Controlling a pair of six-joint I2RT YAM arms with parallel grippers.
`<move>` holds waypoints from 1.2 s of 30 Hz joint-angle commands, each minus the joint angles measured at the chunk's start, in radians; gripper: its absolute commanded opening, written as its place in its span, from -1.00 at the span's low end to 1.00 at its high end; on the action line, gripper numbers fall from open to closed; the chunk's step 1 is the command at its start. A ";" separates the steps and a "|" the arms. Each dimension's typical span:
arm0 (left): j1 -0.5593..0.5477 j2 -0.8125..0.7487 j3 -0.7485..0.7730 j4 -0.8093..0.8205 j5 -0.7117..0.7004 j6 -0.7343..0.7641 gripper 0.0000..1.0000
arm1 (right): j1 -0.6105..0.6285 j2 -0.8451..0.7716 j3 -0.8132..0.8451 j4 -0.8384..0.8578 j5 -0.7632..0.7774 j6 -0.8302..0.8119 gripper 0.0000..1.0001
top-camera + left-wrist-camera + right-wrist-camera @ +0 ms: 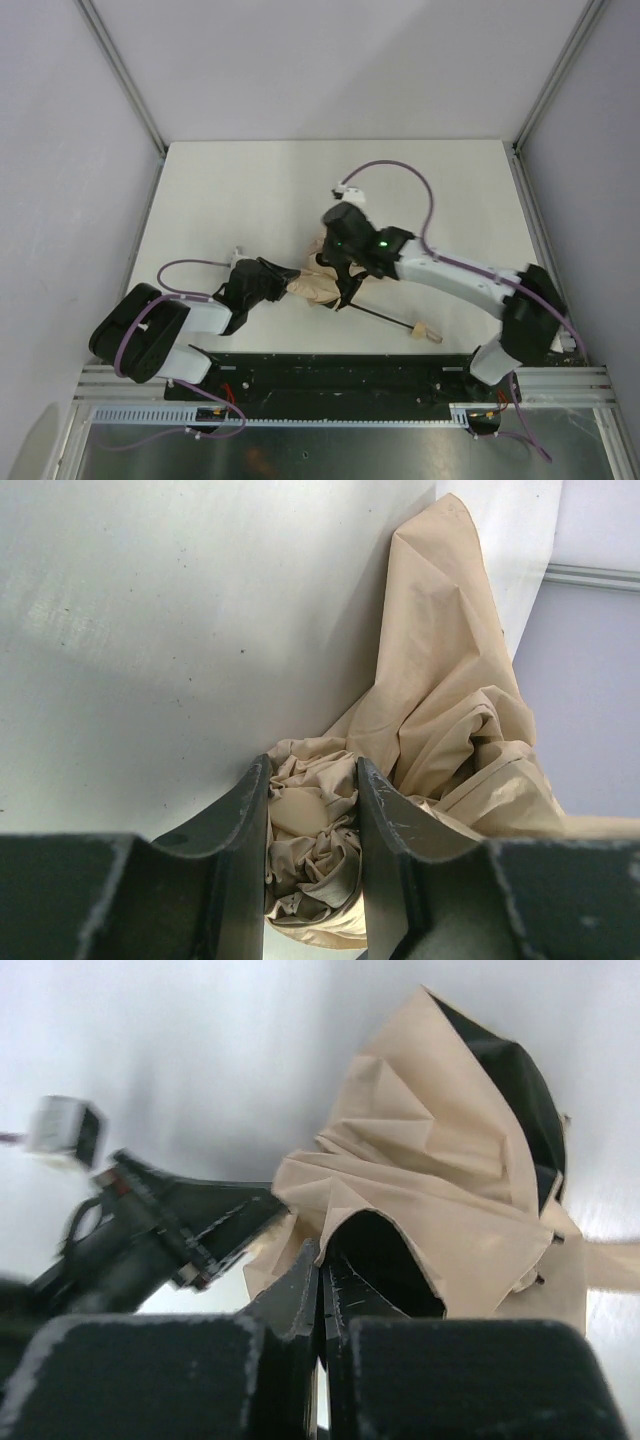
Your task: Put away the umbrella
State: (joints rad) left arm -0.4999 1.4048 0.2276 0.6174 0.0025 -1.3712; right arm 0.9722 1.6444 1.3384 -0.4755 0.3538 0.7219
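Where umbrella [318, 290] lies crumpled mid-frame, we see tan canopy [450, 730] bunched, black shaft [380, 317], pale knob [427, 333] lower right; left claw [312, 772] clamps canopy, right claw [322, 1260] pinches its edge.

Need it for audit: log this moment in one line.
umbrella: unstowed | left gripper: shut on canopy | right gripper: shut at canopy | handle: on table

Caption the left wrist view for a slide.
Left hand grips bunched tan canopy of the umbrella on the white table.

From above, the right arm [430, 265] hides part of the umbrella [308, 288]; the right fingers look blurred.
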 commanded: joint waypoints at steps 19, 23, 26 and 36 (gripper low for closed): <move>-0.006 -0.021 -0.029 -0.053 -0.065 0.057 -1.00 | -0.123 -0.346 -0.638 0.369 -0.089 -0.140 -0.75; -0.006 -0.018 -0.026 -0.054 -0.064 0.056 -1.00 | -0.147 -0.351 -0.631 0.315 -0.124 -0.161 -0.22; -0.007 -0.016 -0.021 -0.053 -0.063 0.057 -1.00 | -0.153 -0.350 -0.589 0.309 -0.252 -0.222 0.05; -0.007 -0.042 -0.030 -0.054 -0.071 0.065 -1.00 | -0.163 -0.404 -0.279 0.065 -0.306 -0.164 0.10</move>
State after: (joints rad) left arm -0.5018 1.3796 0.2161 0.6071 -0.0105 -1.3693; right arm 0.8196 1.2934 0.9497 -0.3477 0.1059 0.5041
